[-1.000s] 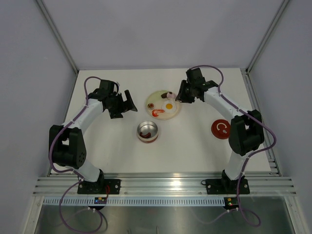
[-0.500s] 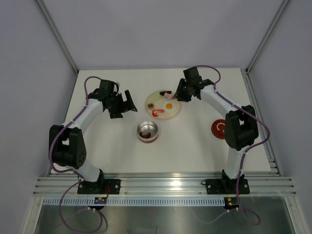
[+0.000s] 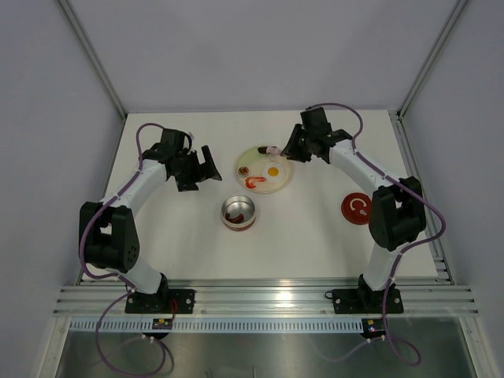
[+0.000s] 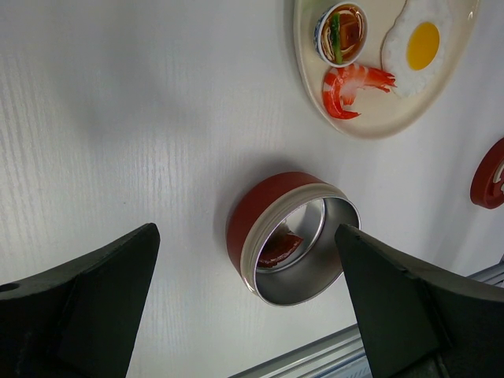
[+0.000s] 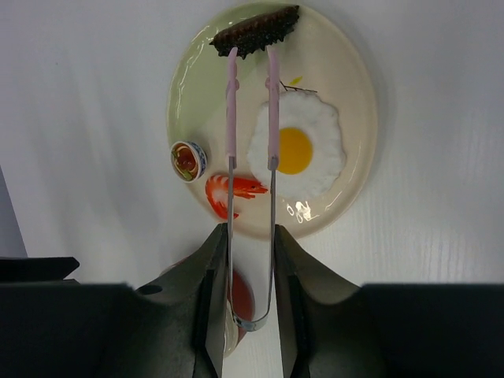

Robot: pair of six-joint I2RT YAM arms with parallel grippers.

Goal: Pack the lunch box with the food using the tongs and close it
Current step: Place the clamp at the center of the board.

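The lunch box [image 3: 238,213] is a small round tin with a red band, standing open with one red-brown piece [image 4: 279,248] inside. Its red lid [image 3: 357,208] lies apart at the right. My right gripper [image 5: 250,236] is shut on the pink tongs [image 5: 231,118] over the pale plate [image 3: 264,183]. The tongs' tips touch the near edge of a dark brown sausage-like piece [image 5: 256,31] at the plate's far rim. A fried egg [image 5: 298,150] and a red-and-white shrimp [image 5: 228,193] lie on the plate. My left gripper [image 4: 245,230] hangs open to the left of and behind the tin [image 4: 295,240], holding nothing.
A tiny blue-rimmed bowl [image 5: 188,160] with toy food sits on the plate's left side. The lid [image 4: 490,175] shows at the right edge of the left wrist view. Grey walls enclose the white table, and an aluminium rail [image 3: 260,295] runs along its near edge.
My right arm has shifted slightly over the plate's far edge, and the tongs' arms stand a little closer together. The left arm has not moved.
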